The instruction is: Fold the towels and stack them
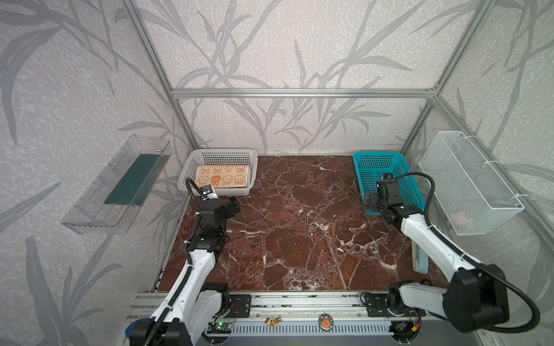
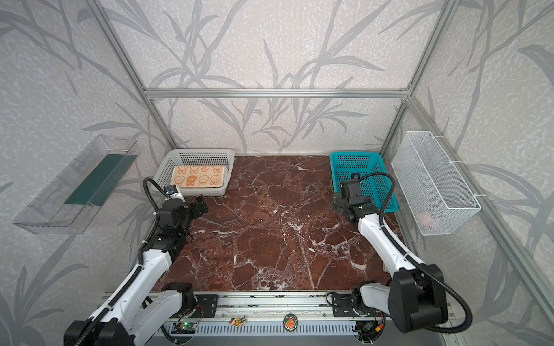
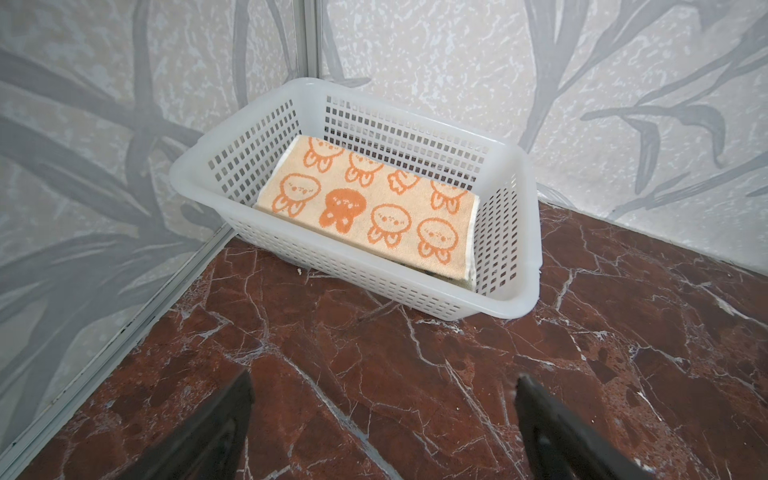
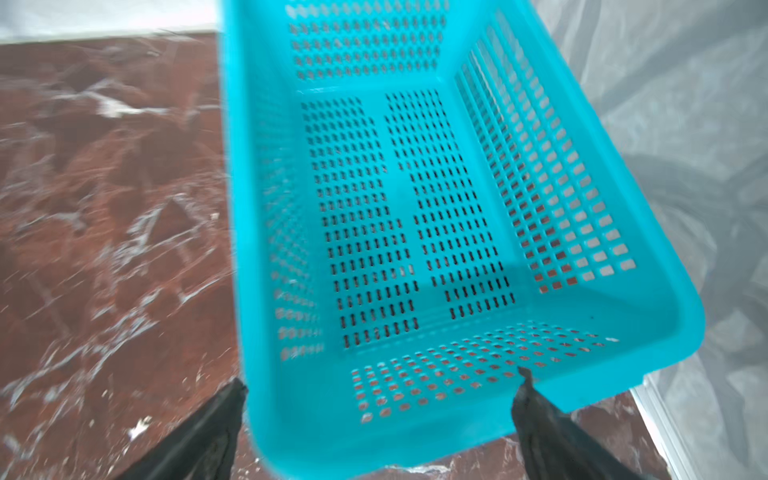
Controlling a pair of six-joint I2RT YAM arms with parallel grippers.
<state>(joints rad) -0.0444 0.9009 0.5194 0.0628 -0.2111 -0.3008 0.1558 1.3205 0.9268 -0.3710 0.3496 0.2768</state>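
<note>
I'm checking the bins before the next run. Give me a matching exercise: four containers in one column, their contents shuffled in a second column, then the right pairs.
Containers
1. white basket
2. teal basket
3. wire basket on the wall
4. clear wall tray

Contents
A. small pink thing, too blurred to name
B. folded bunny towel
C. nothing inside
D. dark green strip

Pairs: 1-B, 2-C, 3-A, 4-D

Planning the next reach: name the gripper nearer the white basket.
Left. The left gripper sits just in front of the white basket; the right gripper is across the table, at the near end of the teal basket.
</note>
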